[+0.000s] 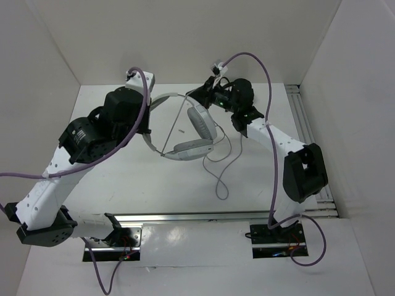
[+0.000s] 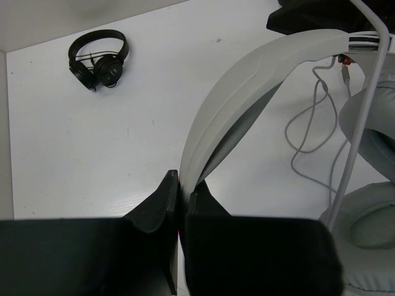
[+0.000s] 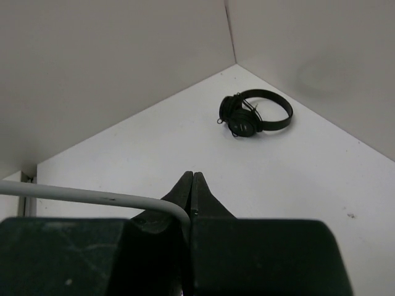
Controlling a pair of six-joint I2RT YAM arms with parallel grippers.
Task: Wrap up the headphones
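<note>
The white and light-grey headphones (image 1: pixel 196 132) are held up off the table in the middle of the top view, earcups hanging together. My left gripper (image 2: pixel 183 185) is shut on the wide headband (image 2: pixel 247 92); in the top view it (image 1: pixel 148 120) is mostly hidden under its own wrist. The earcups (image 2: pixel 373 129) hang at the right of the left wrist view. My right gripper (image 3: pixel 192 180) is shut on the thin grey cable (image 3: pixel 92 196), which bends into the jaws from the left. In the top view the right gripper (image 1: pixel 200 94) sits behind the headphones. Loose cable (image 1: pixel 221 179) trails onto the table.
A small black pair of headphones (image 2: pixel 99 58) lies on the table near the back corner; it also shows in the right wrist view (image 3: pixel 254 114). White walls close in the table at the back and both sides. A metal rail (image 1: pixel 203 217) runs along the near edge.
</note>
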